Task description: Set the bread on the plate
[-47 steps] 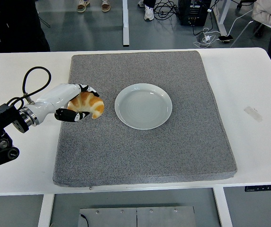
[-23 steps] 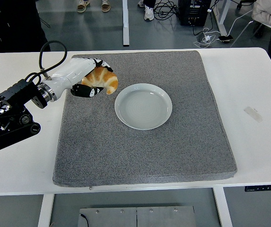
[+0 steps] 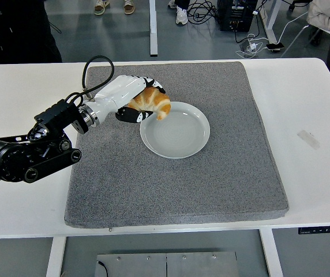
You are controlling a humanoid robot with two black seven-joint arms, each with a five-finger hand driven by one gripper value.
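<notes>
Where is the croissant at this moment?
In the head view, the croissant is held in the left hand, left of centre over the grey mat, its tip overhanging the upper-left rim of the plate.

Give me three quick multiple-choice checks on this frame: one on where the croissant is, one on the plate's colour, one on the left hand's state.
1. Where is the croissant?
A. Lying on the bare table right of the mat
B. Held at the plate's upper left rim
C. At the mat's near right corner

2. What colour is the plate?
A. Pale grey-white
B. Bright red
C. Black

3. What is the left hand doing?
A. Spread open, holding nothing
B. Resting flat at the table's near edge
C. Closed around the croissant

Answers:
1. B: the croissant's tip overlaps the plate's upper left rim, still in the hand.
2. A: the round plate is pale grey-white against the grey mat.
3. C: the fingers wrap the croissant from both sides.
</notes>
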